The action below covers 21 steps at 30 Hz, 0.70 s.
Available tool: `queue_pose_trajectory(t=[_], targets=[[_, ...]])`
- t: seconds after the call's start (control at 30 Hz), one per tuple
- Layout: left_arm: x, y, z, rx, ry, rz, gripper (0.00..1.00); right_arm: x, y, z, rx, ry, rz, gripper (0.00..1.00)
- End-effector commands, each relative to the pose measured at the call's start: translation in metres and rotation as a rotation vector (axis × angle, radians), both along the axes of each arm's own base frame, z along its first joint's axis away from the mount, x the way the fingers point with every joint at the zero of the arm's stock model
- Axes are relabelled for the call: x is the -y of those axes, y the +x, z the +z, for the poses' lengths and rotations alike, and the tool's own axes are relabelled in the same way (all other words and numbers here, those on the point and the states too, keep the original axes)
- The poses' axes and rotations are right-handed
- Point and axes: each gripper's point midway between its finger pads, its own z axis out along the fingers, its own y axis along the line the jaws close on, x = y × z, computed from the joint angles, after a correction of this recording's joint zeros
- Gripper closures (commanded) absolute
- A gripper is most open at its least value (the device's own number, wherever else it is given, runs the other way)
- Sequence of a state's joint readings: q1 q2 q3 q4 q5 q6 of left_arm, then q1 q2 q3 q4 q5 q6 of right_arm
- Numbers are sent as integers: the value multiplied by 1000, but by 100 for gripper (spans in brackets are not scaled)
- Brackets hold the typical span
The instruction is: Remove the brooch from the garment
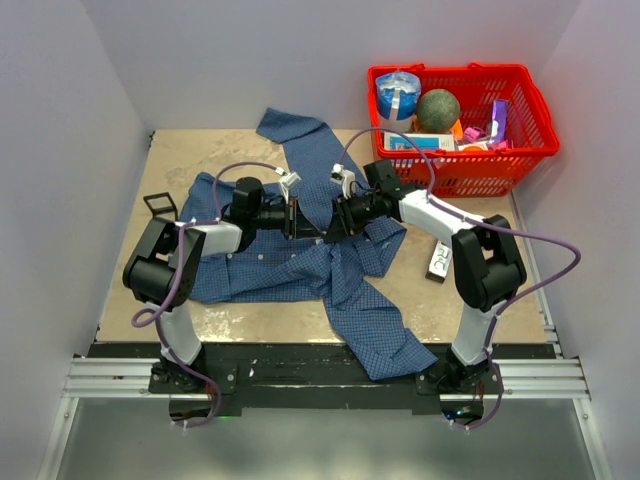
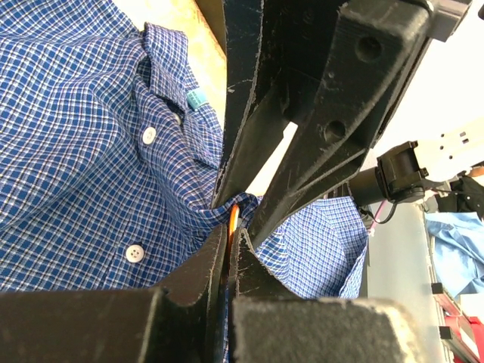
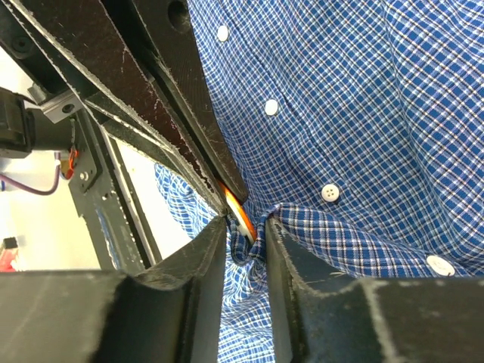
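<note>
The garment (image 1: pixel 270 270), a blue checked shirt, lies spread on the table. It fills the left wrist view (image 2: pixel 76 151) and the right wrist view (image 3: pixel 363 113). Both grippers meet tip to tip over its middle. My left gripper (image 1: pixel 303 222) (image 2: pixel 230 236) is shut on the brooch (image 2: pixel 234 218), which shows as a thin orange edge between the fingers. My right gripper (image 1: pixel 326 222) (image 3: pixel 246 231) is closing on a bunched fold of the garment right beside the brooch (image 3: pixel 240 210). In the top view the brooch is hidden by the fingers.
A red basket (image 1: pixel 480 172) with a ball, a tape roll and small items stands at the back right. A small black-and-white box (image 1: pixel 438 262) lies right of the shirt. A black clip-like object (image 1: pixel 160 205) lies at the left. White walls enclose the table.
</note>
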<state>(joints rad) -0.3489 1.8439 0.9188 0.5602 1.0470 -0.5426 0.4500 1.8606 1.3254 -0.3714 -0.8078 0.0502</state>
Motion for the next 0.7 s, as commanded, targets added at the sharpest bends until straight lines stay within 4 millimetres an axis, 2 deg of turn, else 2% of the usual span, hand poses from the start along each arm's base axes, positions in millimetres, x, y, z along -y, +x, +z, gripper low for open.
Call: queue_pose_trajectory(t=[0.0,0.37,0.5,0.67], targets=[[2,7,21,53,-35,2,100,-6,9,8,25,38,-8,73],[5,4,31,-20,-87,27,100,2,24,-4,71,-70,-83,80],[4,3,26,-44,-72,46,100,12,35,-8,131,-165,-137,81],[7,0,23,-54,-70,41,100,14,42,-10,131,-195,-190,82]])
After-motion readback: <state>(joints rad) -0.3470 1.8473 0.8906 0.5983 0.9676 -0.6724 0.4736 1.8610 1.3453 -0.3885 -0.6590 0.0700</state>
